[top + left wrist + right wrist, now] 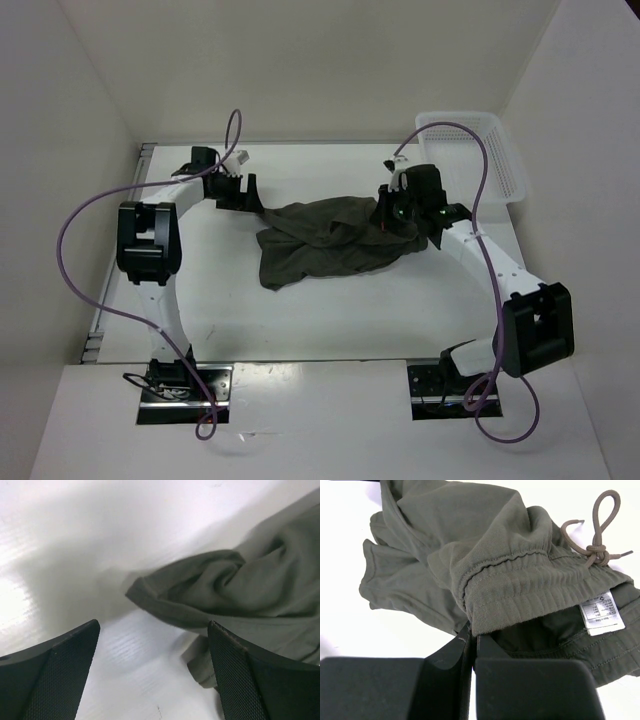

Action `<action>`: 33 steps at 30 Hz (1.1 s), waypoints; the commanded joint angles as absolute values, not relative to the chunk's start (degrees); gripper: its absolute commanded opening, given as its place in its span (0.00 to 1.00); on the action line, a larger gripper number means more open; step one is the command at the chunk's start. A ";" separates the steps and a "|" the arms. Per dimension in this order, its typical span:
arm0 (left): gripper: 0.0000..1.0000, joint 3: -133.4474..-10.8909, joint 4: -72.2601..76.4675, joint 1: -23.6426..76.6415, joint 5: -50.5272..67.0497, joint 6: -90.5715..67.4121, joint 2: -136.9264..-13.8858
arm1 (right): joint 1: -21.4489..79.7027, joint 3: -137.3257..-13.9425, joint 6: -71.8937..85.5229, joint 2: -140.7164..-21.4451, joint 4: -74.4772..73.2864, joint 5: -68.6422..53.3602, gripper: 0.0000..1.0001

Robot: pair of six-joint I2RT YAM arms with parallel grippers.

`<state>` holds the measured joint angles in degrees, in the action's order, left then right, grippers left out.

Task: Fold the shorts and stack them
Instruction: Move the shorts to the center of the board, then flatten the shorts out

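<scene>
The dark olive shorts (325,240) lie crumpled in the middle of the white table. My right gripper (388,222) is shut on the shorts at the ribbed waistband (520,595), beside the drawstring knot (596,550) and the white label (602,611). My left gripper (244,196) is open and empty at the shorts' far left end. In the left wrist view a folded leg hem (165,605) lies just ahead of the fingers (240,675), with bare table between them. Part of the cloth passes beneath the right finger.
A white mesh basket (480,150) stands at the back right corner of the table. White walls close the table on the left, back and right. Purple cables loop off both arms.
</scene>
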<state>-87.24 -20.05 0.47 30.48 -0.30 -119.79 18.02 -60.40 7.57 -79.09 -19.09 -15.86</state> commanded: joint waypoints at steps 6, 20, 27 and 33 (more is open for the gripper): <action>0.95 -88.33 -19.42 1.23 33.23 0.00 -123.57 | 17.93 -61.69 6.06 -79.01 -16.00 -16.00 0.00; 0.00 -94.20 -24.52 4.48 34.01 0.00 -126.39 | 16.79 -65.64 5.53 -81.90 -13.20 -15.99 0.00; 0.00 -114.76 -30.40 -1.14 29.11 0.00 -116.83 | 14.07 -89.18 2.91 -93.60 -13.27 -17.05 0.00; 0.00 -128.66 -33.22 -9.48 27.42 0.00 -108.48 | 7.47 -102.73 6.94 -94.66 -10.99 -23.37 0.00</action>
<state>-122.78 -31.99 -5.87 28.25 -0.30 -116.44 10.17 -95.64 5.54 -96.07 -17.08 -20.18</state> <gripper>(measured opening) 0.020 0.013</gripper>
